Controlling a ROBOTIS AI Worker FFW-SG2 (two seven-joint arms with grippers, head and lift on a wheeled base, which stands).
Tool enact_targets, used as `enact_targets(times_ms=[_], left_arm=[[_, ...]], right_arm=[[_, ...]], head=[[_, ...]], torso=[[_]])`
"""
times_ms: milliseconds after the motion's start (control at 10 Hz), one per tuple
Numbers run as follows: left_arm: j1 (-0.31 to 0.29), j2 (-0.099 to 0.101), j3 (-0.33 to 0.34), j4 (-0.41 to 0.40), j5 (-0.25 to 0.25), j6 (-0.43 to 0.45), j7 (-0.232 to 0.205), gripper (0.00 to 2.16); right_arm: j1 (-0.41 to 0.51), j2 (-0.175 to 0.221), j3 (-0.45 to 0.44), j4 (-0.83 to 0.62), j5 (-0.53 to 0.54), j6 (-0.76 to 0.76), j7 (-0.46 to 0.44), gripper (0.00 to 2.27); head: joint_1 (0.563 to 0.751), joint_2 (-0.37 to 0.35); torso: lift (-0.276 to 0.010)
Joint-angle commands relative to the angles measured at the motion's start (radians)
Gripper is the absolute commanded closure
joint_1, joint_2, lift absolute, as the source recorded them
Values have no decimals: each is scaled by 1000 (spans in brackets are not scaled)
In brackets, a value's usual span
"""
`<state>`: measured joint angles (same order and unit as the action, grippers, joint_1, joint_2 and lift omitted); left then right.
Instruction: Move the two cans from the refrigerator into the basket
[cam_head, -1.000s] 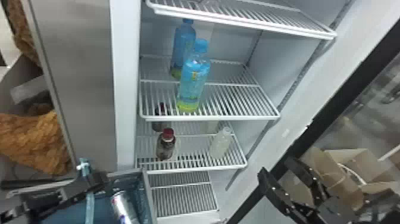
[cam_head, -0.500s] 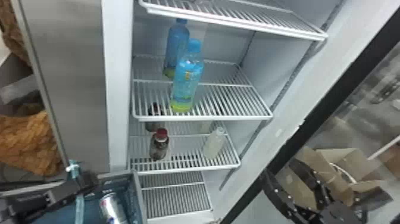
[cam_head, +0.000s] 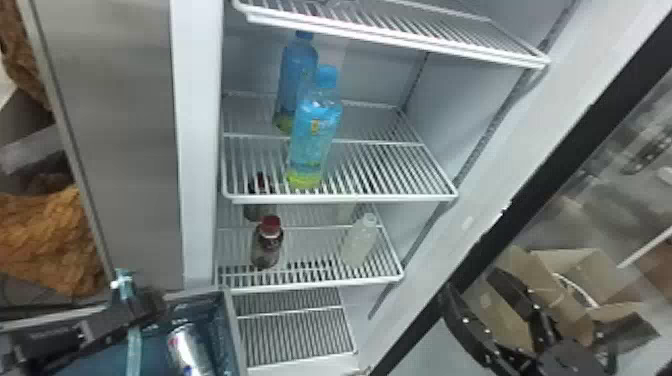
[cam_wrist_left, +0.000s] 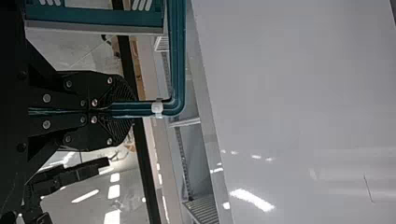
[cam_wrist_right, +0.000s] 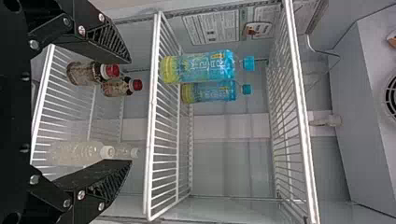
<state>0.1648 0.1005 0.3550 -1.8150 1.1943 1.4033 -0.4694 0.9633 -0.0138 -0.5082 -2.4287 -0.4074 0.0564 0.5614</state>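
Note:
At the lower left of the head view, my left gripper (cam_head: 132, 302) is at the handle of the blue basket (cam_head: 227, 330). In the left wrist view that gripper (cam_wrist_left: 123, 110) is shut on the teal handle (cam_wrist_left: 177, 60). A silver can (cam_head: 190, 350) lies inside the basket. My right gripper (cam_head: 480, 285) is at the lower right of the head view, in front of the opened glass door. In the right wrist view the right gripper (cam_wrist_right: 130, 112) has its fingers wide apart with nothing held, facing the refrigerator shelves (cam_wrist_right: 152, 140).
Two blue bottles (cam_head: 315, 135) stand on the middle shelf (cam_head: 390, 197). Below are red-capped dark bottles (cam_head: 267, 245) and pale bottles (cam_head: 360, 242). The refrigerator's side wall is right of the shelves, and a cardboard box (cam_head: 585, 270) shows beyond the glass door.
The head view has shifted slightly, so the refrigerator and basket sit a little further left. Both grippers hold the same state, and the can stays in the basket.

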Motion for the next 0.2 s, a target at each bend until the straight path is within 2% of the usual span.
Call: enact_targets(times_ms=[0, 100], left_arm=[[0, -2, -2, 0, -4, 8, 0, 1197], [0, -2, -2, 0, -4, 8, 0, 1197]], right_arm=[[-4, 0, 0, 7, -3, 0, 0, 308], [-4, 0, 0, 7, -7, 2, 0, 308]], head=[[695, -350], [695, -350]], torso=[[-35], [-35]])
